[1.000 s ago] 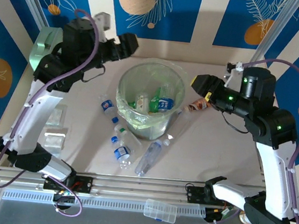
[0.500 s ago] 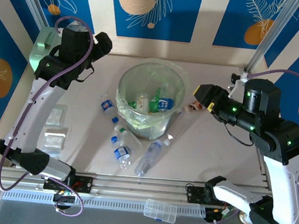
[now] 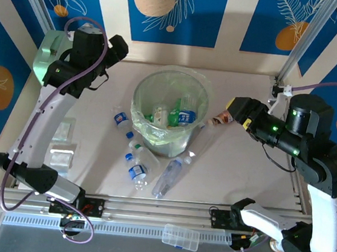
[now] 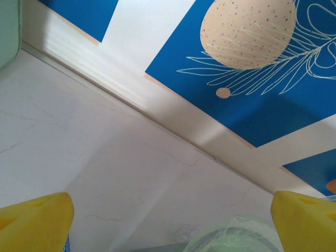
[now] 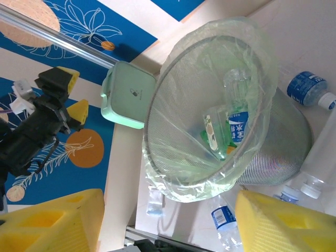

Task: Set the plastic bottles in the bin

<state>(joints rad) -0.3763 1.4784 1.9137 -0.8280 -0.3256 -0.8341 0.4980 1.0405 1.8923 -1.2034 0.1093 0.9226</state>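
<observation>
The bin, a round metal mesh bin lined with a clear bag, stands mid-table and holds several plastic bottles, green and blue-labelled. More bottles lie on the table in front of it: one at its left, two close together, a long clear one and another against its right side. My left gripper hangs open and empty over the far left of the table; its wrist view looks at bare table and the bin's rim. My right gripper is open and empty right of the bin, facing into it.
A mint-green case leans at the far left wall. Clear packets lie by the left arm. A flat clear box rests on the front rail. A small brown-labelled item lies just under my right gripper.
My left gripper has drawn back from the bin's far-left rim toward the left wall. My right gripper has retreated to the right, away from the bin.
</observation>
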